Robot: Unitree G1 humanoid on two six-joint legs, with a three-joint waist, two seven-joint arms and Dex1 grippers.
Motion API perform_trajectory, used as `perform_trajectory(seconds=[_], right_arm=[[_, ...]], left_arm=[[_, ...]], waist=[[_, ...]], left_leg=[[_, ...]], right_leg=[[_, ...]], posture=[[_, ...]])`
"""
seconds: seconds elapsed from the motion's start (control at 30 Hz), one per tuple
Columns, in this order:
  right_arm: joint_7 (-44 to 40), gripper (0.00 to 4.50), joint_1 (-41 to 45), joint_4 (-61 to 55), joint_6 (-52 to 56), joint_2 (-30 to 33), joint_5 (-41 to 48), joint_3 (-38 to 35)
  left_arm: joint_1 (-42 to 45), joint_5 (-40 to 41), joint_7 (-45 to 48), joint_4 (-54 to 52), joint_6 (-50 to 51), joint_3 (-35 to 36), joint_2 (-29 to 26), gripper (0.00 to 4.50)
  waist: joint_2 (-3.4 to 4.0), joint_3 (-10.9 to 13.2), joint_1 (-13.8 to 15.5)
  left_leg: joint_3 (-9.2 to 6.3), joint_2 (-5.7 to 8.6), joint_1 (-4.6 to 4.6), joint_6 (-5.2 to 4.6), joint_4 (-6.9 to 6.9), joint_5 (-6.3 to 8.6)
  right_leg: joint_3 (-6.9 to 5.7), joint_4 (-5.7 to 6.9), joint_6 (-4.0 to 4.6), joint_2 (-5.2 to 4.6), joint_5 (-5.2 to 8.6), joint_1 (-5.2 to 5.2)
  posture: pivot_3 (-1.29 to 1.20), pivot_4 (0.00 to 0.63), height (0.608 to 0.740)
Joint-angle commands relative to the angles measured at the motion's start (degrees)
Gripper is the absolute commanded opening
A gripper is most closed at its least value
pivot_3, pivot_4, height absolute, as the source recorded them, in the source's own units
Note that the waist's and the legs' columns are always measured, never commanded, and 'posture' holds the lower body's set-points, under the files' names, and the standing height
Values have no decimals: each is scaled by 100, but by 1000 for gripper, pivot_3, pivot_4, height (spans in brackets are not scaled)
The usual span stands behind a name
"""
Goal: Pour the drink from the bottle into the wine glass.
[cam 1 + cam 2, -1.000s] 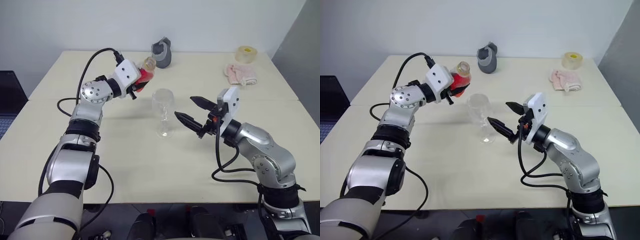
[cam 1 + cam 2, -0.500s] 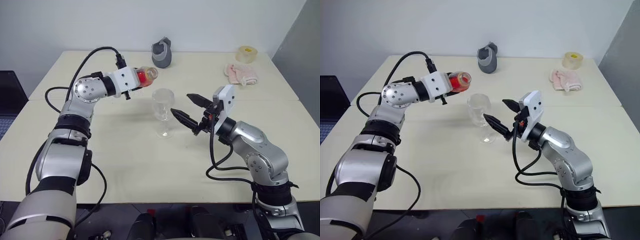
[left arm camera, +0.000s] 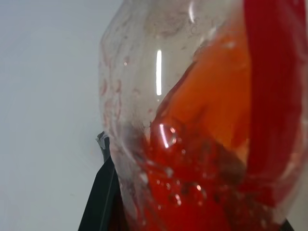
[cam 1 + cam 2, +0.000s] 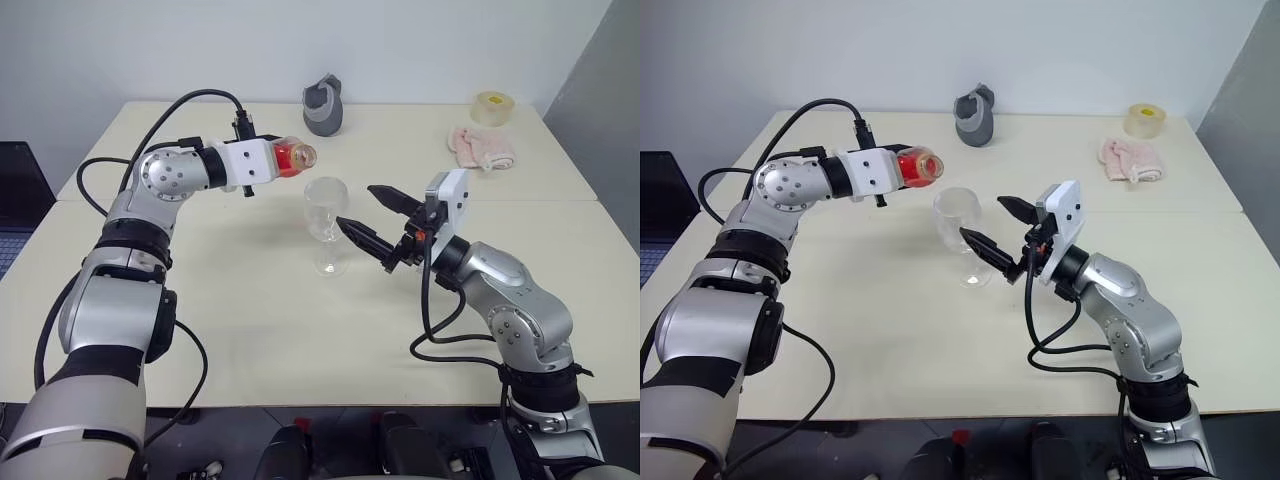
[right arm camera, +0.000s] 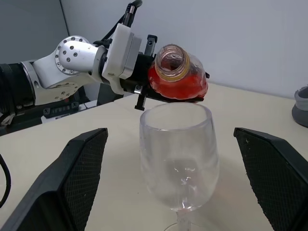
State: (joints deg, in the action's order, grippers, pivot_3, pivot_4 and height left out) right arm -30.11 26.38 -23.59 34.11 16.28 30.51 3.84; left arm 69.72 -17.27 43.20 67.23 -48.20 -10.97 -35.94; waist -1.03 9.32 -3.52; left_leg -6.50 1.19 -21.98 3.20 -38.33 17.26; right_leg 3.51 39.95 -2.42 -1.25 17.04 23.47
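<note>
left jaws (image 4: 272, 160) clenched on the bottle (image 4: 289, 157), tipped nearly level with its open mouth up beside the rim of the wine glass (image 4: 326, 223). red drink (image 5: 178, 86) pooled low in the bottle body, none seen in the glass bowl. right jaws (image 4: 374, 219) released and spread wide, fingertips pointing toward the glass bowl, not touching it. glass upright on the pale surface (image 4: 300, 330), between the two jaws.

beyond the left jaws, near the far edge: a grey rounded object (image 4: 324, 104). far past the right jaws toward the far corner: a roll of tape (image 4: 490, 107) and a pink cloth (image 4: 479, 147). nothing between bottle mouth and glass rim.

no readable writing on the bottle.

wide bare surface on the near side of both jaws, up to the front edge.
</note>
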Motion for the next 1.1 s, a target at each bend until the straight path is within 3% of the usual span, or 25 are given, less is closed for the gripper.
perform_trajectory(seconds=[0.03,0.27,1.1], right_arm=[[-39,4500,91,-172,-147,-31,38,-12],[-33,4500,100,-129,-168,-20,8,-33],[-47,4500,103,-41,-245,32,-53,-11]], left_arm=[[307,-67,-165,-87,-232,-18,-126,1366],[513,-754,-689,-48,-710,-431,-285,1366],[1065,-1679,-1758,273,-953,-1025,-592,1366]], waist=[[0,0,-5],[0,0,-23],[0,0,-36]], left_leg=[[0,0,0,0,0,0],[-2,1,0,0,0,0],[5,4,-5,-1,-4,0]], right_leg=[[0,0,0,0,0,0],[1,1,0,0,0,0],[-2,3,-1,0,1,2]], posture=[[0,150,740],[0,150,740],[0,150,740]])
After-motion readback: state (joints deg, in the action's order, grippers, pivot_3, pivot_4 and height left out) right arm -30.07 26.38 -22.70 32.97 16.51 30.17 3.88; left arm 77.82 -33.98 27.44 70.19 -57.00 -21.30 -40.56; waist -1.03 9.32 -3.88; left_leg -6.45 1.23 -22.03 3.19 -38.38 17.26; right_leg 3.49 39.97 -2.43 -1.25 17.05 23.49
